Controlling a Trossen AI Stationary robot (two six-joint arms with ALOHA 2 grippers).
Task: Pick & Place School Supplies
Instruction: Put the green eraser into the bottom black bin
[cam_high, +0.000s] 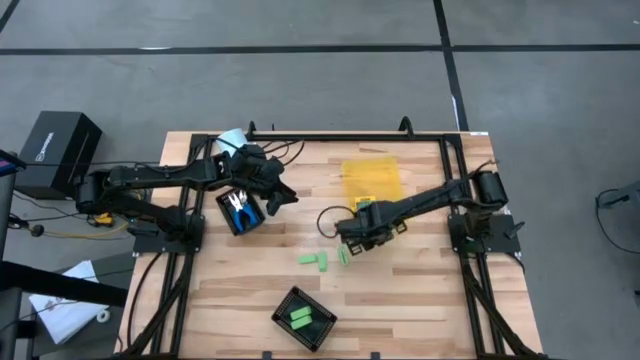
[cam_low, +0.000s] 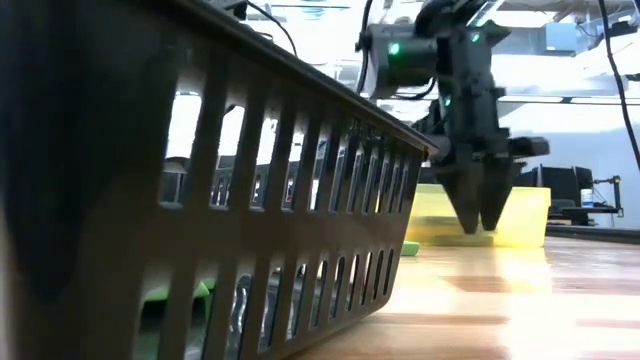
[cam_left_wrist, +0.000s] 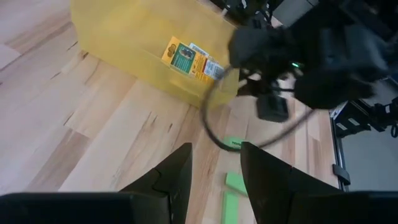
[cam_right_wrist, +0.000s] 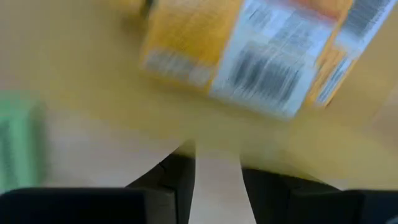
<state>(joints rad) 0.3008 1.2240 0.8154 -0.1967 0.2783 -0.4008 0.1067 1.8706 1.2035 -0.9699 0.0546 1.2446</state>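
Observation:
My right gripper points straight down just above the wood, near the yellow bin's near edge. Its fingers stand a narrow gap apart with only wood between them. A yellow-orange pack with a green-white label lies in the bin just beyond it. Three light-green pieces lie flat on the table beside the right gripper. Blue-handled scissors lie in a black tray. My left gripper hovers open beside that tray, slanting down, holding nothing.
A second black tray holding two green pieces stands near the front edge and fills the low view's foreground. A pale cylinder sits at the far left. A black cable loops from the right arm. Bare wood lies at the near right.

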